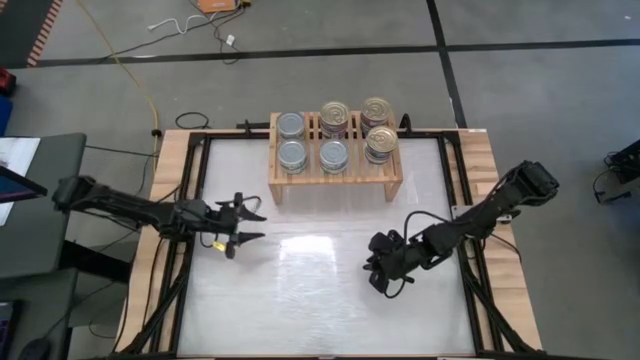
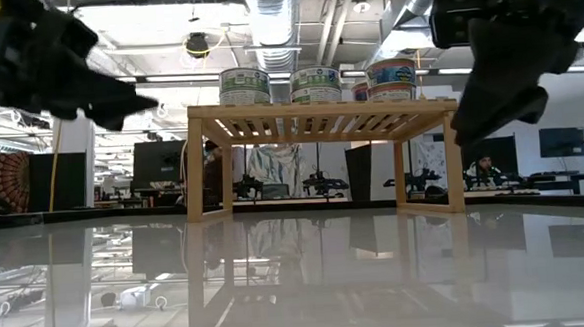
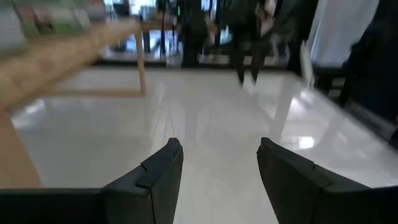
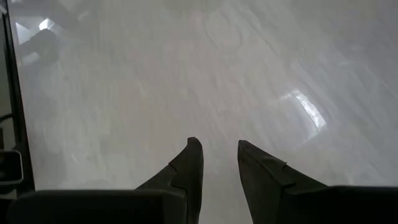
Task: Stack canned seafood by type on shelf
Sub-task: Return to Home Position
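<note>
Light-wood shelf (image 1: 330,184) at the far side of the surface (image 1: 300,300) carries the canned seafood (image 1: 333,155); green and blue labels unreadable. Left end effector (image 1: 256,226) released wide, right end effector (image 1: 378,280) slightly parted, both empty.

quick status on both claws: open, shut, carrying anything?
Left claw: open, holding nothing.
Right claw: open with a narrow gap, holding nothing.
</note>
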### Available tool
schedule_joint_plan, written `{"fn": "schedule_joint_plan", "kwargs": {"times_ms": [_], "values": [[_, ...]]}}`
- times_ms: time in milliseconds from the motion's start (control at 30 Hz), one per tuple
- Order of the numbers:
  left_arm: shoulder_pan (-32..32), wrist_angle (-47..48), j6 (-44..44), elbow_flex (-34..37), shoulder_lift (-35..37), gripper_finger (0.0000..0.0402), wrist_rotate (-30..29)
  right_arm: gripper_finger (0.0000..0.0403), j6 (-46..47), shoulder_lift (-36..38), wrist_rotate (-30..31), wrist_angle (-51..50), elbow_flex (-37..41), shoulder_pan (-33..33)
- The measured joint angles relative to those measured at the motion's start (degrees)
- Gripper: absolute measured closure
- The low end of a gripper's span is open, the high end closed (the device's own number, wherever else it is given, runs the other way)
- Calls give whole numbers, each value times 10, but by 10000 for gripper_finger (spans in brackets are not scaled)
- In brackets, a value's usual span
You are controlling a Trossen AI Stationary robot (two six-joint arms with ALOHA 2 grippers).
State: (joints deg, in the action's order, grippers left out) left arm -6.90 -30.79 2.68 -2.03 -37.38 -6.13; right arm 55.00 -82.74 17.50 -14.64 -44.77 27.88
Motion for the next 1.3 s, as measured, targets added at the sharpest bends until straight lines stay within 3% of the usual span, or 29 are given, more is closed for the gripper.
{"fn": "schedule_joint_plan", "kwargs": {"times_ms": [100,333,600,833,1000,1300], "values": [[0,19,5,13,51,203,-2,277,0,0,0,7,0,-11],[4,166,7,14,199,203,-33,277,0,0,0,16,0,-40],[47,283,-29,15,371,203,12,277,0,0,0,16,0,-69],[101,274,-67,16,369,203,134,277,-35,0,0,45,0,-79],[123,275,-84,16,371,203,136,277,-41,0,0,54,0,-78],[124,278,6,16,368,203,119,277,-105,21,6,2,1,-77]]}}
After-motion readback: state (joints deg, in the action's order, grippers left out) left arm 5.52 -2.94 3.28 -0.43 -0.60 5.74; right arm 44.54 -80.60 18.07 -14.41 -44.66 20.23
